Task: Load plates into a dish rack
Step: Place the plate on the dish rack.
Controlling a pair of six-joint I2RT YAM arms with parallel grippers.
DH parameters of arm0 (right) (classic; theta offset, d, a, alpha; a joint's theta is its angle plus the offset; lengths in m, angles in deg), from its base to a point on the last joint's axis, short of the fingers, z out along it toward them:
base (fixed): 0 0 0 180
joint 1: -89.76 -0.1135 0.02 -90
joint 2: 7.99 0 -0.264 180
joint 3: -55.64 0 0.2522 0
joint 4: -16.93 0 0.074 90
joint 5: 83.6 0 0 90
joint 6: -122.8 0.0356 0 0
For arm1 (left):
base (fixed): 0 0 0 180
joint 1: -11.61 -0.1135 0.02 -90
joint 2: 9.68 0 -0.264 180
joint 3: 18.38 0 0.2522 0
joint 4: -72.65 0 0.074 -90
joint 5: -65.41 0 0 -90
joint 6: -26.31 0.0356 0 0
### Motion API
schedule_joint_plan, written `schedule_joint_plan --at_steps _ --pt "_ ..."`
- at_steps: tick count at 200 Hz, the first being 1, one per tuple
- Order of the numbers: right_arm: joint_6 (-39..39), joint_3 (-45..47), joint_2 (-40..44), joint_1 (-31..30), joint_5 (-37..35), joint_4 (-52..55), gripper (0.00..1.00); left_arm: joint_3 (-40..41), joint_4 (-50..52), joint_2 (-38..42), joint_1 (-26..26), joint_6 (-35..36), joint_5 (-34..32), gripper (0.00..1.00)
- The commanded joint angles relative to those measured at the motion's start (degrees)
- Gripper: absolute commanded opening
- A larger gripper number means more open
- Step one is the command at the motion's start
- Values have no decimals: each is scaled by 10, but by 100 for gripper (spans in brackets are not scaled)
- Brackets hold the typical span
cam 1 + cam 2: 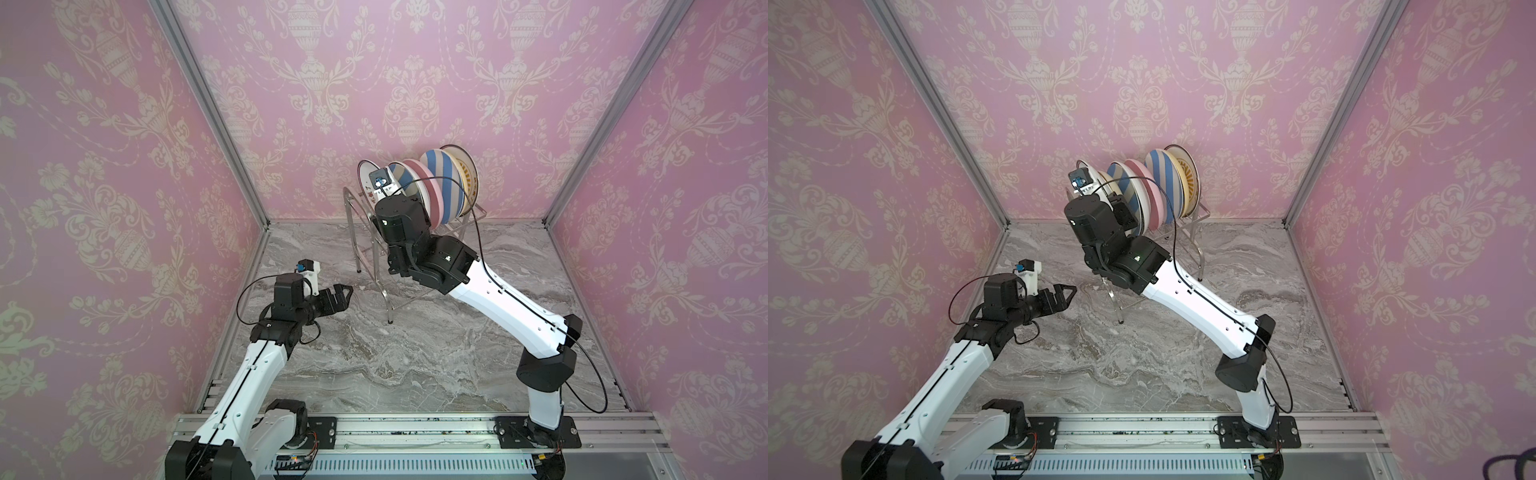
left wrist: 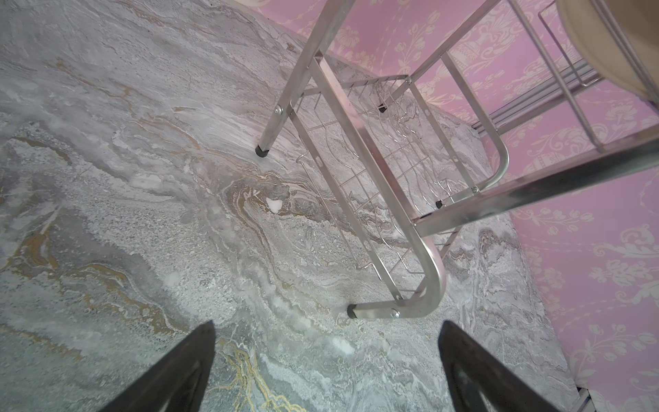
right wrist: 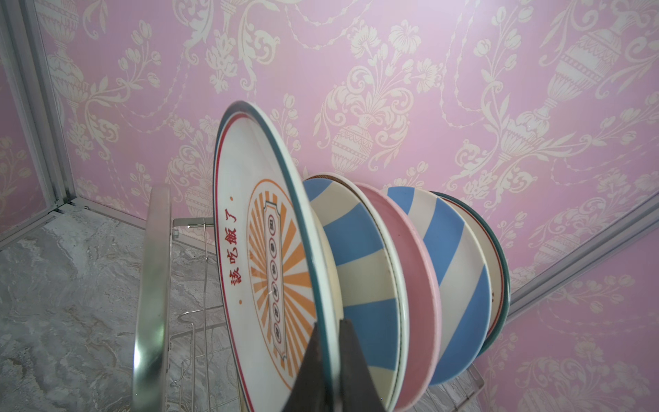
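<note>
right pincer [image 3: 330, 337] pinches sunburst plate [image 3: 246, 228] rim, seemingly seated in dish rack [image 3: 151, 267].

The dish rack [image 3: 153, 267] is polished metal, mirror-bright, with black rubbery-looking foot caps [image 2: 262, 151]. The plates [image 3: 360, 257] are smooth and glossy (ceramic or melamine, hard to tell), and the sunburst plate [image 3: 249, 214] carries a flat printed design. The table [image 2: 142, 232] has a matt, grainy, marble-look surface. The walls [image 1: 415, 62] look like matt printed wallpaper.
</note>
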Motion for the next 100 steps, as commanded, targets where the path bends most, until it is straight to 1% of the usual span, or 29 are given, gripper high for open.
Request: schedule_joint_plan --at_steps 1,39,100 --pt "-8 -32 -10 -2 -21 -35 0 0 4 6 -6 14 -2 99" --pt "3 -64 -36 -2 -18 -10 0 3 7 6 -5 17 -3 99" --pt "0 -68 -51 -2 -38 2 0 5 12 5 -6 21 -4 99"
